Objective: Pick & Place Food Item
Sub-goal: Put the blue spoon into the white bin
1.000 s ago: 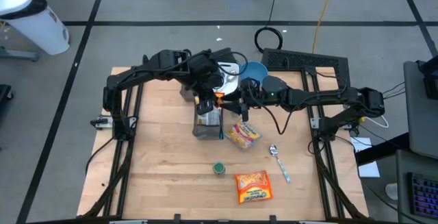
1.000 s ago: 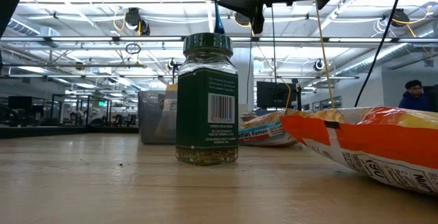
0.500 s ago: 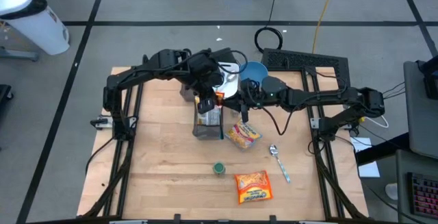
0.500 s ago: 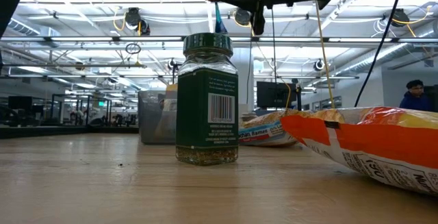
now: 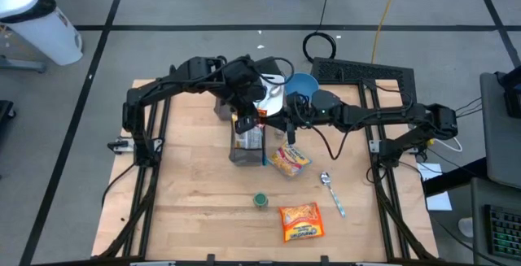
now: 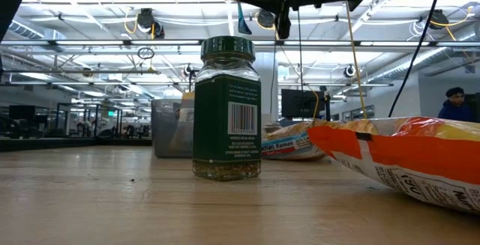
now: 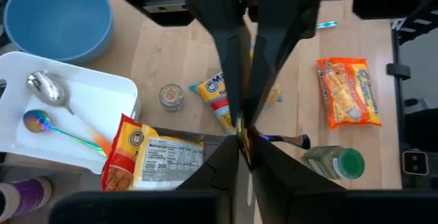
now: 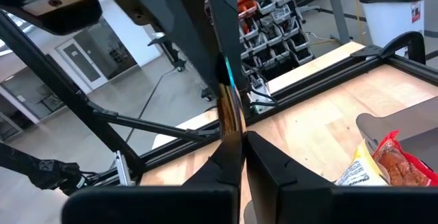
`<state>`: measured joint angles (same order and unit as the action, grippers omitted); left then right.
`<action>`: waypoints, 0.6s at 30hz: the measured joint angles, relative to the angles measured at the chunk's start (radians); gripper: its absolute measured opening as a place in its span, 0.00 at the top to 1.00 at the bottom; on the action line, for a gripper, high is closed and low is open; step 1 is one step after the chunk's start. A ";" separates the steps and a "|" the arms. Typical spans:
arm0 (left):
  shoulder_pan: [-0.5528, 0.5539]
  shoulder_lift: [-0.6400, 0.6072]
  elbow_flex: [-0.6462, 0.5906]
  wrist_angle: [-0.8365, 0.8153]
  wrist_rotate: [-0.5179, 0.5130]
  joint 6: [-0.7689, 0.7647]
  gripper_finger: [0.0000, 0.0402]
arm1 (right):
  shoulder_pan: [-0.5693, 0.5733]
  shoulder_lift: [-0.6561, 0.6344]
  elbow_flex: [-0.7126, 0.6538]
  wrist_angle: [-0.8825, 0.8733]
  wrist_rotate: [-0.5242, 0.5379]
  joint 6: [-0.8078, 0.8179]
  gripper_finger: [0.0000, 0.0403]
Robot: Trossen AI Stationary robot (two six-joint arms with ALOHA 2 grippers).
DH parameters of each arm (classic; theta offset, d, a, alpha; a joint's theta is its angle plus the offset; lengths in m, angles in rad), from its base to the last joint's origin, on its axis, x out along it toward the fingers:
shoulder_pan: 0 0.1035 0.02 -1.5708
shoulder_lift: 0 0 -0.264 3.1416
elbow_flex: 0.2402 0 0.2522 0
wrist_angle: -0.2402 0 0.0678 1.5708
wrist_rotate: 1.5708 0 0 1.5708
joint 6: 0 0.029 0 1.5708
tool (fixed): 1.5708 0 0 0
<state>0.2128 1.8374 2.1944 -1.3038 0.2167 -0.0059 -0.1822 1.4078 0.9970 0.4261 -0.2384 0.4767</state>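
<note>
A thin iridescent utensil [image 8: 230, 104], gold running to blue, hangs in the air above a clear container [image 5: 247, 146], with both grippers on it. My left gripper [image 7: 243, 143] points down over it. My right gripper [image 8: 237, 139] reaches in level from the table's right. In the low view the utensil's blue end [image 6: 241, 25] sticks out below the grippers. An orange-yellow food packet [image 7: 144, 154] lies in the container. A yellow packet [image 5: 289, 160] and an orange packet [image 5: 301, 221] lie flat on the table. My left gripper has the utensil pinched between its two fingers, coming from above and pointing down. The utensil [image 7: 241, 132] sticks out past the fingers there and is clear of the table. My right gripper pinches the utensil's gold part [image 8: 234, 129] between its two fingers, level from the table's right. The fingers lie across the utensil, which stands roughly upright.
A green-lidded spice jar [image 5: 260, 200] stands near the table's middle front. A spoon [image 5: 331, 193] lies to its right. A blue bowl [image 5: 303, 85] and a white tray [image 7: 75, 87] holding two spoons sit at the far side. One of the tray's spoons is iridescent too.
My right gripper has shut its fingers on the utensil that my left gripper holds. The utensil's blue end has tipped a little. Both arms have stayed in place above the container.
</note>
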 joint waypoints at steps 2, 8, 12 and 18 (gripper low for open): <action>0.008 0.000 0.000 0.010 0.020 0.006 0.83 | 0.000 0.000 0.000 0.000 -0.004 0.000 1.00; 0.047 -0.004 0.000 0.001 0.073 -0.017 0.62 | -0.005 -0.006 0.000 -0.004 -0.007 -0.017 1.00; 0.082 -0.048 0.000 -0.028 0.073 -0.043 0.53 | -0.023 -0.023 0.000 -0.013 -0.009 -0.025 1.00; 0.100 -0.139 0.000 -0.015 0.062 -0.096 0.48 | -0.078 -0.093 0.000 -0.006 -0.027 -0.030 1.00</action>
<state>0.3126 1.6981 2.1948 -1.3187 0.2789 -0.1016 -0.2598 1.3153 0.9966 0.4199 -0.2650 0.4471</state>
